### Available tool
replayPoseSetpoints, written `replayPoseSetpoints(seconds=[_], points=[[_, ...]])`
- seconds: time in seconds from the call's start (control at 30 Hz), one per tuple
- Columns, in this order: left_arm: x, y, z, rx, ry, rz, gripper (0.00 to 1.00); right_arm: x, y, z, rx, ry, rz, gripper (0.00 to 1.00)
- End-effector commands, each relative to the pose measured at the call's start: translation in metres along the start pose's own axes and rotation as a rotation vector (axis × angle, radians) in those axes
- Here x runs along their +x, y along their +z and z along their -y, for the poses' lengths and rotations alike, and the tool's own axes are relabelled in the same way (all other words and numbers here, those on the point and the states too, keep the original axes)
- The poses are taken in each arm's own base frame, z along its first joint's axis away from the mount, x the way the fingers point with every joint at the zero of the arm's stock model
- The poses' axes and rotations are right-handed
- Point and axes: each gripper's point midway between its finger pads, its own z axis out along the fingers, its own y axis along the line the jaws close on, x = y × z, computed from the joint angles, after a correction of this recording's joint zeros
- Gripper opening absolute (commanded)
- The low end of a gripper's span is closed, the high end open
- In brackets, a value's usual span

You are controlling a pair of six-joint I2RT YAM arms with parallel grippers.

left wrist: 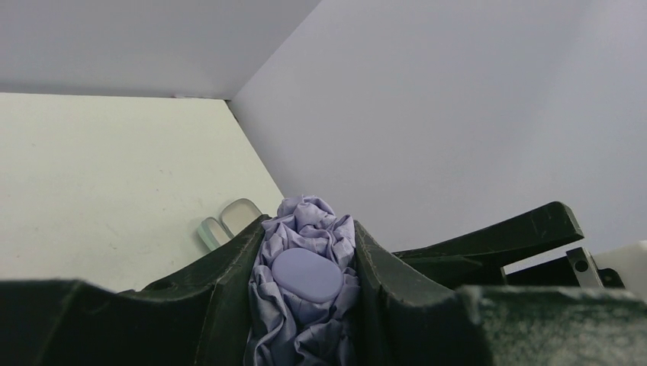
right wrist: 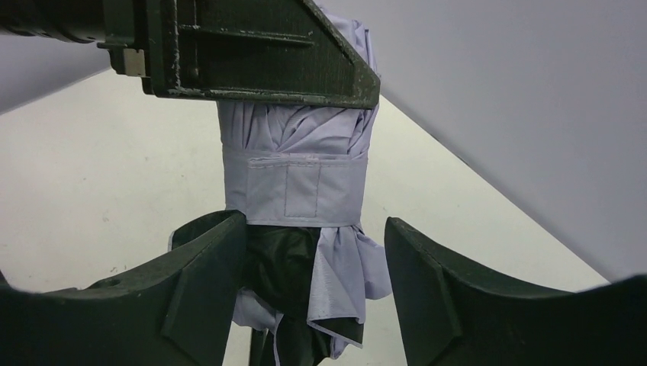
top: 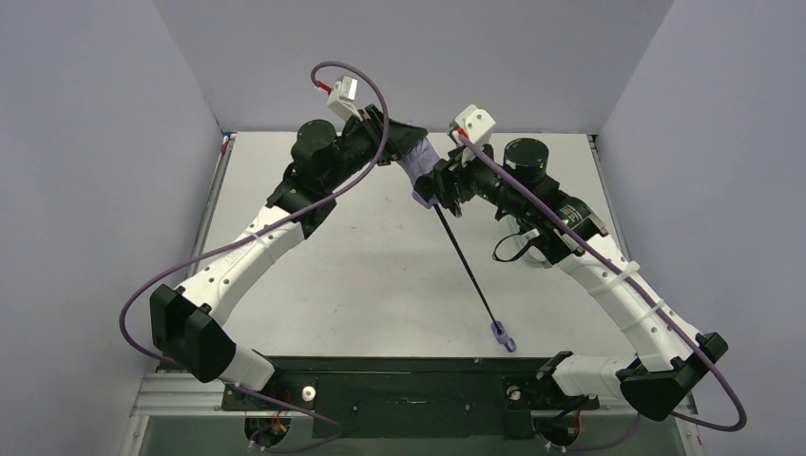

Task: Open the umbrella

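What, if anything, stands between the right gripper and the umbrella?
Nothing visible: the right gripper is open, with the umbrella canopy between its fingers. The left gripper clamps the canopy's tip end.

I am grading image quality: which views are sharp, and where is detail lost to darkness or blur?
Top external: even light, soft shadows, umbrella sharp. Left wrist: fabric sharp, near jaws dark and blurred. Right wrist: umbrella strap sharp, jaws nearly black, slightly soft.
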Motion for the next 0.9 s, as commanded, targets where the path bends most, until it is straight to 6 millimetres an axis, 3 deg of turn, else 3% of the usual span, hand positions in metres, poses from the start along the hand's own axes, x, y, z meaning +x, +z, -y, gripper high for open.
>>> replayPoseSetpoints(seconds=[0.0,0.4,0.47,0.73,0.87], points=[[-0.042,-0.018,0.056,0.147,0.041,0.128,0.00,-0.006,0.005,-0.005,-0.013,0.019,0.035,0.63],[-0.037,-0.017,0.060,0.158,0.042,0.117,0.00,-0.014,0.014,0.003,0.049,0.005,0.052,0.51],[-0.036,-0.017,0.059,0.158,0.041,0.115,0.00,-0.013,0.013,0.006,0.063,0.001,0.050,0.46],[-0.028,-0.016,0.056,0.159,0.040,0.089,0.00,-0.019,0.012,0.014,0.084,0.016,0.075,0.00],[-0.025,-0.016,0.055,0.164,0.042,0.074,0.00,-0.022,0.012,0.019,0.081,0.026,0.082,0.00]])
